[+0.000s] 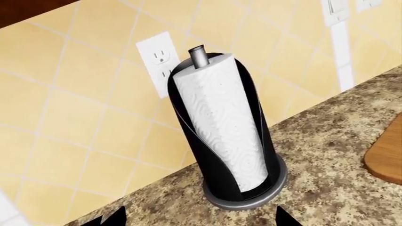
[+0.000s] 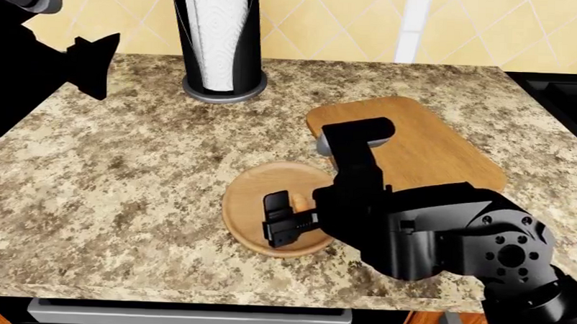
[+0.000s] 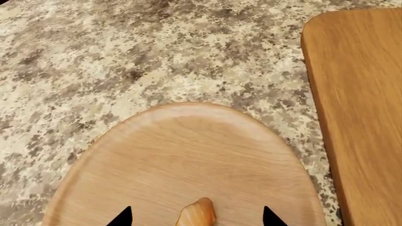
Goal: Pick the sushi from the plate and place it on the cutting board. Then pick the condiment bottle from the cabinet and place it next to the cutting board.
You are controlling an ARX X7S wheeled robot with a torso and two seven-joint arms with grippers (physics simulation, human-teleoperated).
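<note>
The head view takes in the whole granite tabletop [image 2: 124, 178]: the round plate [image 2: 253, 204] sits near its front edge, the cutting board [image 2: 433, 149] lies at about two o'clock from the plate with a narrow strip of stone between them, and the black paper-towel holder [image 2: 221, 41] stands at about eleven o'clock from the plate, against the tiled wall. The right arm reaches over the plate, and the right pincer [image 2: 291, 218] hangs low above the plate's centre. Only a sliver of the sushi [image 2: 300, 203] peeks out beside the fingers here.

The right wrist view fills that in. The sushi [image 3: 196, 214] lies on the plate [image 3: 182, 155], between the two dark fingertips [image 3: 120, 217], with clear wood showing on either side of it; the right pincer [image 3: 195, 217] is spread wide and grips nothing. The cutting board [image 3: 358, 108] runs along one side, bare.

The left wrist view shows what the others crop: the full paper-towel holder [image 1: 251, 141] with its roll, a wall outlet [image 1: 158, 59] behind it, and a corner of the cutting board [image 1: 386, 157]. The left pincer [image 1: 195, 219] has its tips set far apart, holding nothing. In the head view it [image 2: 85, 65] hovers at the tabletop's far left.
</note>
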